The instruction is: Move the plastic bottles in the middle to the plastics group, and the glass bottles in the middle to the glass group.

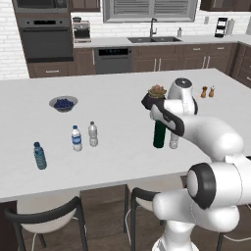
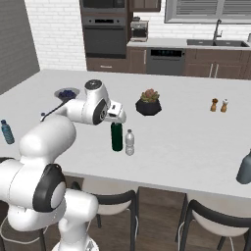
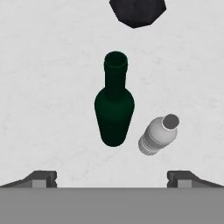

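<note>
A dark green glass bottle [image 1: 158, 136] [image 2: 116, 136] [image 3: 114, 107] stands upright on the white island counter [image 1: 122, 88]. A small clear plastic bottle [image 1: 173, 141] [image 2: 129, 142] [image 3: 158, 134] with a grey cap stands just to its right. My gripper [image 3: 113, 179] [image 2: 117, 119] hangs open right above the green bottle, pointing down, with nothing between its fingers. Further left a second clear bottle [image 1: 93, 134] stands beside the blue-labelled bottle [image 1: 76, 138]. The blue-tinted bottle [image 1: 39, 156] [image 2: 6, 132] is left of them. A grey glass bottle [image 2: 245, 169] stands at the far right.
Just behind the green bottle sits a succulent in a black pot [image 1: 156, 93] [image 2: 148, 104] [image 3: 138, 12]. A bowl of blueberries [image 1: 63, 103] is at the back left, two shakers [image 1: 207, 91] [image 2: 219, 105] at the back right. Dark chairs [image 1: 46, 218] line the counter's front edge.
</note>
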You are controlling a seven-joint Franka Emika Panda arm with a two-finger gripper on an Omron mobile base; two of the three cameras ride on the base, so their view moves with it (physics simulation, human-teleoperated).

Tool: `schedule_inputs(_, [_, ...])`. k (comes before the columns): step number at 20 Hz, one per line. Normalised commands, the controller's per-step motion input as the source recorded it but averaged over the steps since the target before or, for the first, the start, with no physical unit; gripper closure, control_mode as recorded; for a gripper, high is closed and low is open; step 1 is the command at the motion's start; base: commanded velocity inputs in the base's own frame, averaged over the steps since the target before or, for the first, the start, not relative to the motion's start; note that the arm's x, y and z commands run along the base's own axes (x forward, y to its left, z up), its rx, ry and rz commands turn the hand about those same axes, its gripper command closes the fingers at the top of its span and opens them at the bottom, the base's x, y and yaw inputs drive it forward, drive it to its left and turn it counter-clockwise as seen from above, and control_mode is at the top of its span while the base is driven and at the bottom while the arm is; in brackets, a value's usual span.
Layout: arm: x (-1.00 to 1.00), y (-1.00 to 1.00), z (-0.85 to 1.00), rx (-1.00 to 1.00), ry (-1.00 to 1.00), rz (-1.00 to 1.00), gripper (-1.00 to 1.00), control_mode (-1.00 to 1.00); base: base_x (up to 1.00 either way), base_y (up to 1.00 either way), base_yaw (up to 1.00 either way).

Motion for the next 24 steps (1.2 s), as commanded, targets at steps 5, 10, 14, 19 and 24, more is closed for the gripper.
schedule_inputs(5, [0.11,0.00,-0.08,0.00,0.00,0.00,-1.00,-1.00,0.00,0.00,0.00])
schedule_inputs(10, [0.15,0.00,-0.28,0.00,0.00,0.00,-1.00,-1.00,0.00,0.00,0.00])
schedule_inputs(14, [0.09,0.00,-0.21,0.00,0.00,0.00,-1.00,-1.00,0.00,0.00,0.00])
schedule_inputs(19, [0.18,-0.07,-0.05,0.00,0.00,0.00,-1.00,-1.00,0.00,0.00,0.00])
schedule_inputs(24, [0.23,-0.12,-0.01,0.00,0.00,0.00,-1.00,-1.00,0.00,0.00,0.00])
